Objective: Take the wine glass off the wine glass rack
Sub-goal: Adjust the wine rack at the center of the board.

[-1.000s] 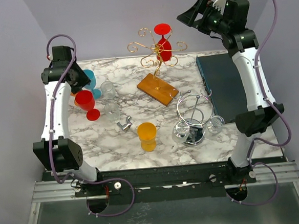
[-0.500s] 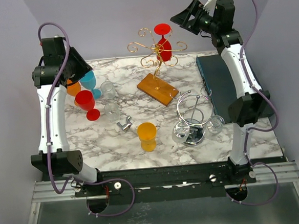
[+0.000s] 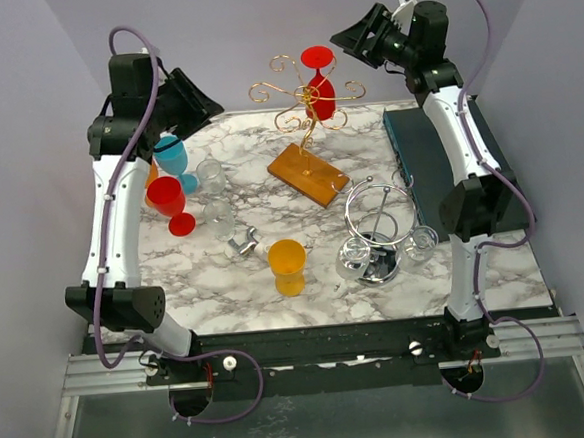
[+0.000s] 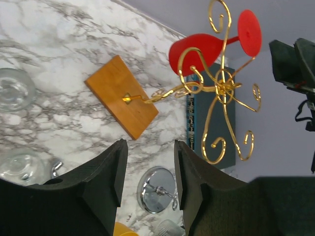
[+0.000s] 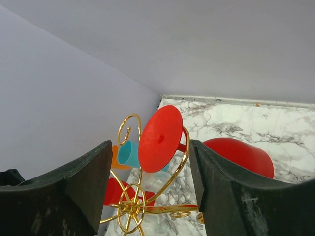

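Observation:
A red wine glass hangs upside down on the gold wire wine glass rack, its round foot uppermost. The rack stands on a wooden base at the back of the table. My right gripper hovers just right of the foot and is open. In the right wrist view the foot lies between the two fingers, ahead of them and untouched, with the bowl behind. My left gripper is raised at the back left, open and empty. In the left wrist view the glass and rack lie far ahead.
A chrome wire stand with clear glasses beside it sits front right. A yellow cup lies in the middle front. Red, blue and clear glasses cluster at the left. A dark blue box lies along the right edge.
My right gripper has swung left, closer to the red glass's foot, and its jaws have narrowed. My left arm has risen and turned towards the rack.

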{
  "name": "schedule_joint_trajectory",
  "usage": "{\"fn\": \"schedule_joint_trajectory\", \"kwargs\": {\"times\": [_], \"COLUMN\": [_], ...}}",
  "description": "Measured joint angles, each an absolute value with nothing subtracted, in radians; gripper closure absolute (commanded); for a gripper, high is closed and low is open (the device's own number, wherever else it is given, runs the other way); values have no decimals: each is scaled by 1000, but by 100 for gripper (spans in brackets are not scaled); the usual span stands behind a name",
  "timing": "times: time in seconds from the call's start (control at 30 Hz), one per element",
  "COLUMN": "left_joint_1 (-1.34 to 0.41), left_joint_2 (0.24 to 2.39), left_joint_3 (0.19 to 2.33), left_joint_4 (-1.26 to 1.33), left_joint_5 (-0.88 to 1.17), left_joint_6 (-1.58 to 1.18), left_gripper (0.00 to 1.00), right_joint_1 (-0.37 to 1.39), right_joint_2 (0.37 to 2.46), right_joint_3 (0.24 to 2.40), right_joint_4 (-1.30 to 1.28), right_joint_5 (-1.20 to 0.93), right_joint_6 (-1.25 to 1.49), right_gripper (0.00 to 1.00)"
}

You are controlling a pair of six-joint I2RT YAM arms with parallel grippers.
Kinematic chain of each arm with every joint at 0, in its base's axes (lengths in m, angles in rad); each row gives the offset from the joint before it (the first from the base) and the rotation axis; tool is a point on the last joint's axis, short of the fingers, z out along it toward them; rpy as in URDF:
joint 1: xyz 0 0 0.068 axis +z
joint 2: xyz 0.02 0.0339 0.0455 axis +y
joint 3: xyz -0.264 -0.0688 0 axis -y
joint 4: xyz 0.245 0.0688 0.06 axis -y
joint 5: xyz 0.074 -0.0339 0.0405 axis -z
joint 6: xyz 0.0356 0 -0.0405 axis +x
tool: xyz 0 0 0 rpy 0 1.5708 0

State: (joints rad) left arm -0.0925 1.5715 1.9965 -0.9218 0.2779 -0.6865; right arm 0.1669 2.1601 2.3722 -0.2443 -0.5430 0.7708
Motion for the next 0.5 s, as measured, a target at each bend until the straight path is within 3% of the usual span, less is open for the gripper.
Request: {"fn": "schedule_joint_trajectory", "kwargs": {"times": [0.5], "left_joint_1": [-225], "left_joint_2": [1786], "left_joint_3": [2032], "left_joint_4": [-744], "left_joint_5": [355], "left_joint_6": [-839], "left_gripper": [55], "right_joint_1": [167], "right_joint_2": [2149], "right_joint_3": [2308], "right_joint_4": [-237], "right_joint_5": [-545], "right_joint_6": [766], "right_gripper": [34]}}
